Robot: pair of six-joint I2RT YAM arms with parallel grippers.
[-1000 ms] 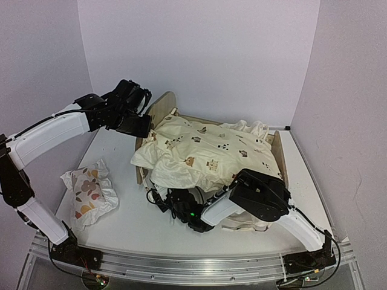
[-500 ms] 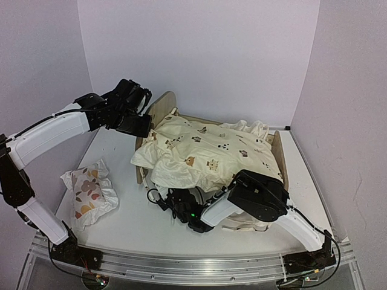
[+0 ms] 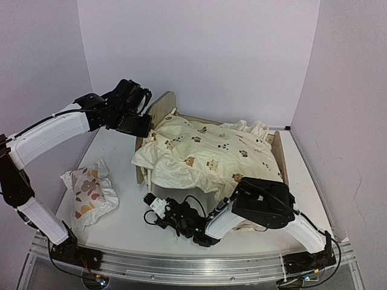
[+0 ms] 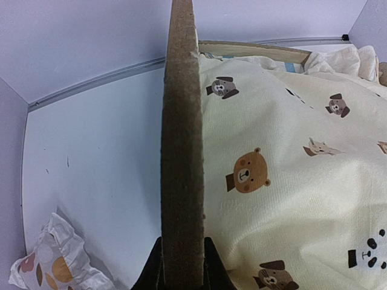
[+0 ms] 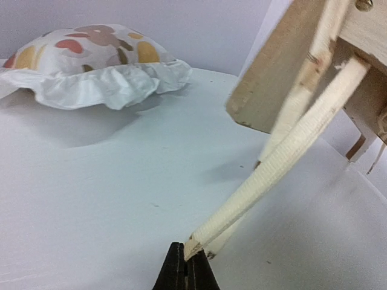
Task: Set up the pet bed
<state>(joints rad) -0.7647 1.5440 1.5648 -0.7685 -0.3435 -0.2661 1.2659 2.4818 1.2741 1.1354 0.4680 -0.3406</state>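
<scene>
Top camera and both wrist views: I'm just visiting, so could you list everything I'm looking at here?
Light-wood pet bed with arched headboard: one, pale wood, mid-table.
Cream ruffled animal-print blanket: one, cream, draped loosely over the bed.
Cream fabric tie: at least one, cream, stretched from the bed's side to the right gripper.
Small white pillow with orange-brown prints: one, on the table left of the bed.
White table: one, under everything.
Left gripper: black, clamped on the headboard's edge.
Right gripper: black, shut on the tie's end, low over the table.
</scene>
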